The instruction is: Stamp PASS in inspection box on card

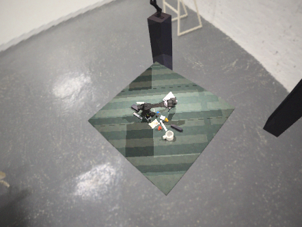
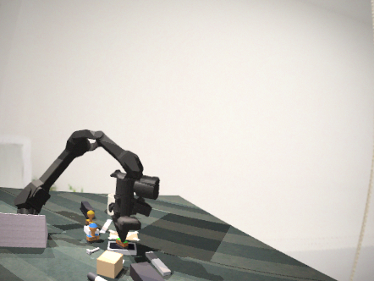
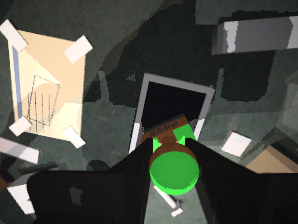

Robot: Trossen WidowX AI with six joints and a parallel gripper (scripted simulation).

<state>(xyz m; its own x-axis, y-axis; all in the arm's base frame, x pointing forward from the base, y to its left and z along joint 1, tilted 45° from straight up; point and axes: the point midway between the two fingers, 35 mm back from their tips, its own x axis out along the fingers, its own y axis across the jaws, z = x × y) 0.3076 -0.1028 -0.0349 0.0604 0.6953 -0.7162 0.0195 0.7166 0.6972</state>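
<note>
My gripper (image 3: 168, 143) (image 2: 122, 235) (image 1: 171, 103) is shut on the PASS stamp (image 3: 174, 170) (image 2: 122, 242), which has a green knob and a brown body. The stamp points straight down, with its base over the near edge of the ink pad (image 3: 172, 100) (image 2: 129, 248), a black pad in a pale frame. I cannot tell whether the base touches the pad. The cream card (image 3: 55, 60), taped at its corners, lies to the left of the pad in the wrist view. Its thin-lined inspection box (image 3: 47, 80) shows no print.
Two other stamps, one orange-topped (image 2: 90, 216) and one blue-topped (image 2: 92, 230), stand left of the pad. A cream cube (image 2: 110, 263) and grey blocks (image 2: 157, 262) (image 3: 255, 35) lie close by. A pale block (image 2: 21, 230) is at the left, and a white mug (image 1: 168, 137) stands on the mat.
</note>
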